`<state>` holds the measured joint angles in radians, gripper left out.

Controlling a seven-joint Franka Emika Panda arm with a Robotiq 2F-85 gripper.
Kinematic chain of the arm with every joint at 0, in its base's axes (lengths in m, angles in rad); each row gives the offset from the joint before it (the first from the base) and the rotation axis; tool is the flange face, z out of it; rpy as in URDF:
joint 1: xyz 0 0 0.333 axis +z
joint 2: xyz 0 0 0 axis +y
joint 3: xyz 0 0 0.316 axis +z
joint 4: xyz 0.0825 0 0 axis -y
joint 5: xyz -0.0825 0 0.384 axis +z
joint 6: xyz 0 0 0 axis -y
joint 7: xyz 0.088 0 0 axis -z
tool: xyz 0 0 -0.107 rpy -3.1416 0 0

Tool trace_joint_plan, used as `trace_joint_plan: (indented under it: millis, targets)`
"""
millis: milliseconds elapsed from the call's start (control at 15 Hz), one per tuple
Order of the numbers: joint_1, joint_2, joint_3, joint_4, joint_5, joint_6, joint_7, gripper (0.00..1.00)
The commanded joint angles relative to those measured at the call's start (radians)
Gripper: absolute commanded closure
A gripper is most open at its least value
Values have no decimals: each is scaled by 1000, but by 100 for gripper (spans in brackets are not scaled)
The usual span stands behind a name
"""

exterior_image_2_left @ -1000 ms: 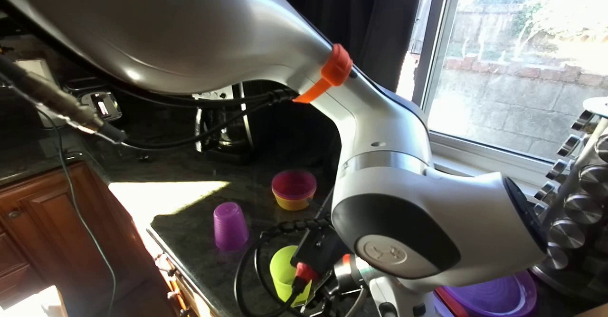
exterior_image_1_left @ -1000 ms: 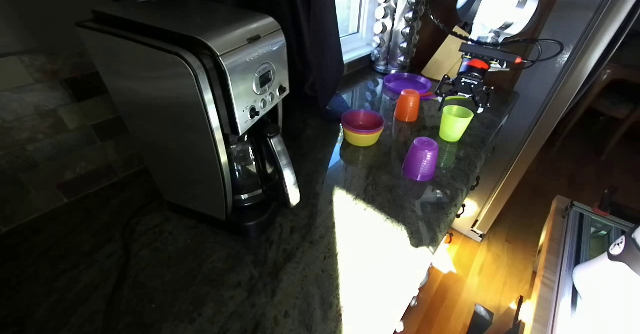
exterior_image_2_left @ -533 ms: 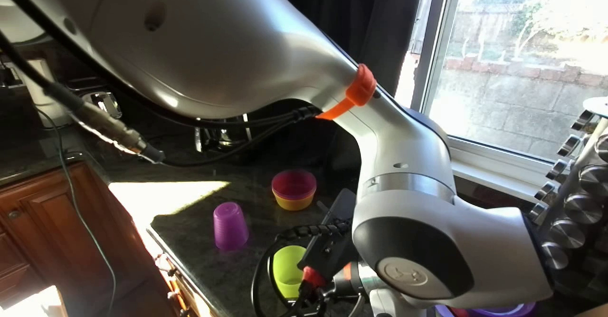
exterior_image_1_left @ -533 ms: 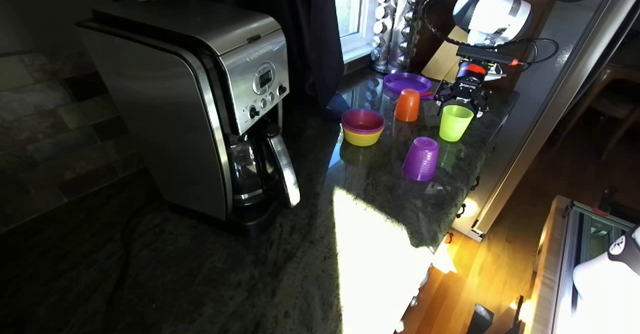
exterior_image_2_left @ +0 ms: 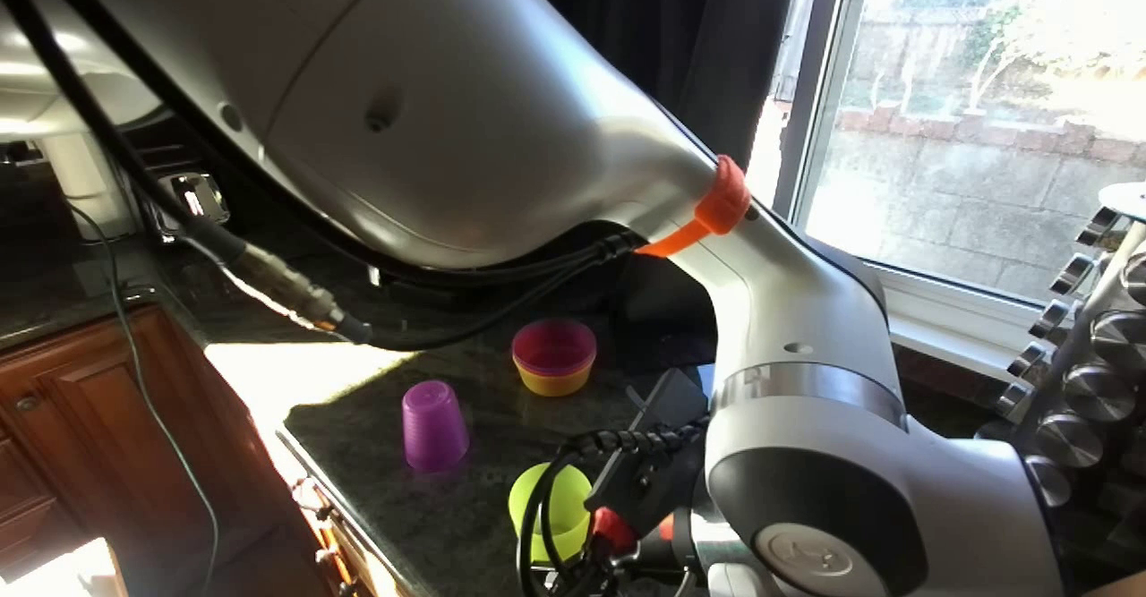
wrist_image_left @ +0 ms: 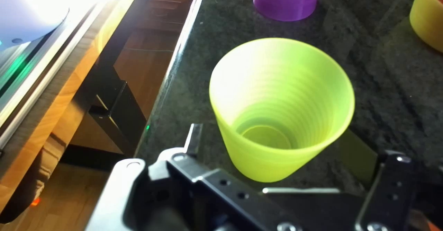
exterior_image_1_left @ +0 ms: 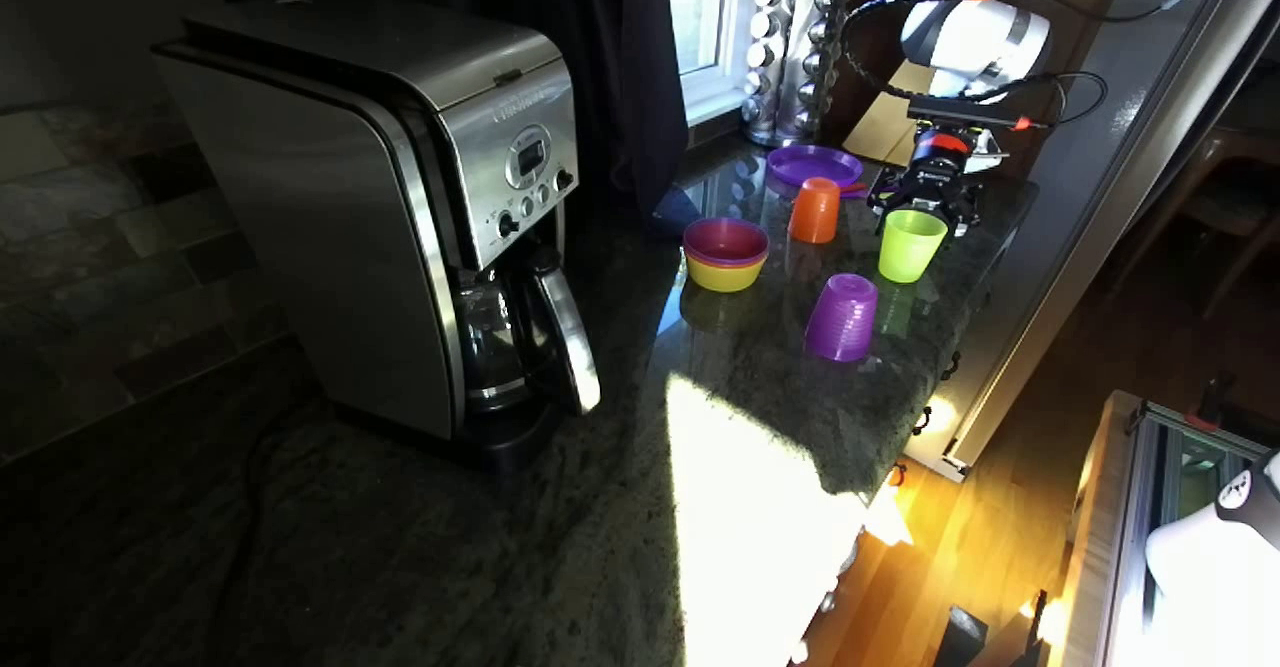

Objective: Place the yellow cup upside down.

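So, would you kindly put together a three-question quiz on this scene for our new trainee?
1. Multiple choice: how does the yellow cup stand?
a) upside down
b) upright, mouth up
c) lying on its side

2. True or false: the purple cup stands upside down on the counter.

3. Fill the gap with "open" or "shut": in the wrist view, the hand is ____.

Key: 1 b; 2 true; 3 open.
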<state>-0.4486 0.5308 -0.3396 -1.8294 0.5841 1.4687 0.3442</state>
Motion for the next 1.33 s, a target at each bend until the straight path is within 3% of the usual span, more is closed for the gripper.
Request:
trace_joint_plan:
  millis: [0,1267]
  targets:
    - [-18,57,8,58,38,-63,22,0]
    - [-6,160,20,138,89,-167,81,0]
